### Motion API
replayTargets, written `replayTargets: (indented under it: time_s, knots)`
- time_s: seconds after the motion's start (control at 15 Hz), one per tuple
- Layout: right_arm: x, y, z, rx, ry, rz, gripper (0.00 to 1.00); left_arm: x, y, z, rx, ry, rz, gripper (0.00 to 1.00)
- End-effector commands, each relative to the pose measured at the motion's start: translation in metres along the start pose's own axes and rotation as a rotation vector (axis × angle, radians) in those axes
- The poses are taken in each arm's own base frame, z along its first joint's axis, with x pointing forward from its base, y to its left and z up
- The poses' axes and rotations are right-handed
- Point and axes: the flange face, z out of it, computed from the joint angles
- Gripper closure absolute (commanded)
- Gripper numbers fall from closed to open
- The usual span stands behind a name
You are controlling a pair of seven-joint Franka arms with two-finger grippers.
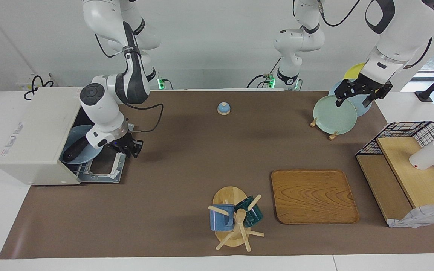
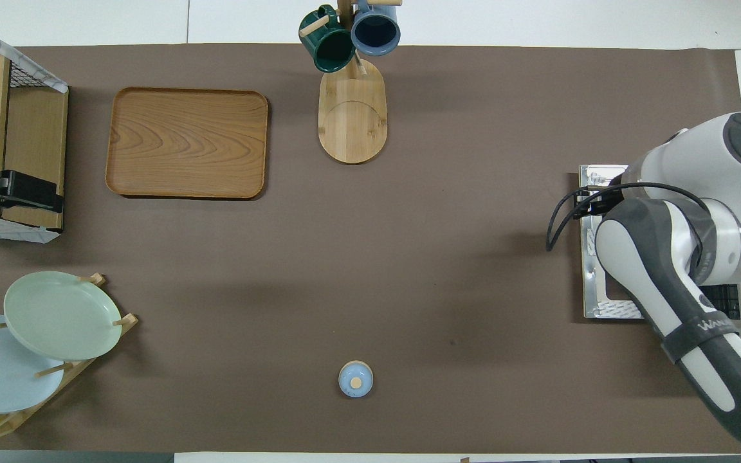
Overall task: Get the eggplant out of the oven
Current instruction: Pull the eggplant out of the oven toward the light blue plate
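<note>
We see the oven [image 1: 38, 135] open, eggplant [image 1: 74, 149] on its plate [image 1: 85, 148]; our right hand [image 1: 128, 147], grip unclear, hovers over the lowered door [image 1: 102, 171]; left hand [image 1: 360, 92], wide, waits above racked plates [image 1: 332, 111].

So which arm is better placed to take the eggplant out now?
Probably the right. Its gripper hangs over the lowered door of the oven, beside the eggplant inside. The left gripper waits over the plate rack.

White glossy arms w/ dark grey joint bands, black cables, black wrists
</note>
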Motion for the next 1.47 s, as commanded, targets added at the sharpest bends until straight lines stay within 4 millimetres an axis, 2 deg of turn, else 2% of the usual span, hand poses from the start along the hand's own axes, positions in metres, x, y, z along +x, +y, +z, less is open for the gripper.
replayTargets:
  time_s: [0.0,0.13,0.4,0.67,0.73,0.8,0.87,0.93,1.07,1.13,1.2,1.4]
  knots:
    - [-0.01,0.011,-0.02,-0.108,-0.012,0.029,0.49,-0.005,-0.002,-0.005,0.024,-0.004,-0.004,0.0]
    - [-0.015,0.021,-0.018,-0.122,-0.013,0.048,0.51,-0.005,-0.002,-0.005,0.024,-0.004,-0.004,0.0]
    - [-0.026,0.05,0.002,-0.113,-0.005,0.02,0.56,-0.005,-0.002,-0.005,0.024,-0.004,-0.004,0.0]
    - [-0.033,0.051,0.015,-0.105,0.032,-0.015,0.6,-0.005,-0.002,-0.004,0.024,-0.005,-0.004,0.0]
    - [-0.033,0.055,0.015,-0.105,0.029,-0.049,0.64,-0.005,-0.002,-0.005,0.024,-0.004,-0.004,0.0]
    - [-0.034,0.06,0.016,-0.106,0.025,-0.078,0.73,-0.005,-0.002,-0.005,0.024,-0.004,-0.004,0.0]
    - [-0.034,0.064,0.016,-0.107,0.021,-0.103,0.83,-0.005,-0.002,-0.005,0.024,-0.004,-0.004,0.0]
    - [-0.036,0.064,0.018,-0.108,0.015,-0.132,0.99,-0.005,-0.002,-0.005,0.024,-0.004,-0.004,0.0]
    - [-0.038,0.064,0.017,-0.122,0.0,-0.158,1.0,-0.005,-0.001,-0.005,0.024,-0.004,-0.003,0.0]
    - [-0.039,0.058,0.015,-0.126,-0.012,-0.171,1.0,-0.005,-0.002,-0.004,0.024,-0.005,-0.004,0.0]
    - [-0.038,0.038,0.01,-0.136,-0.027,-0.2,1.0,-0.005,-0.002,-0.005,0.026,-0.004,-0.004,0.0]
    - [-0.037,-0.06,-0.019,-0.174,-0.023,-0.232,1.0,-0.005,-0.002,-0.004,0.024,-0.005,-0.004,0.0]
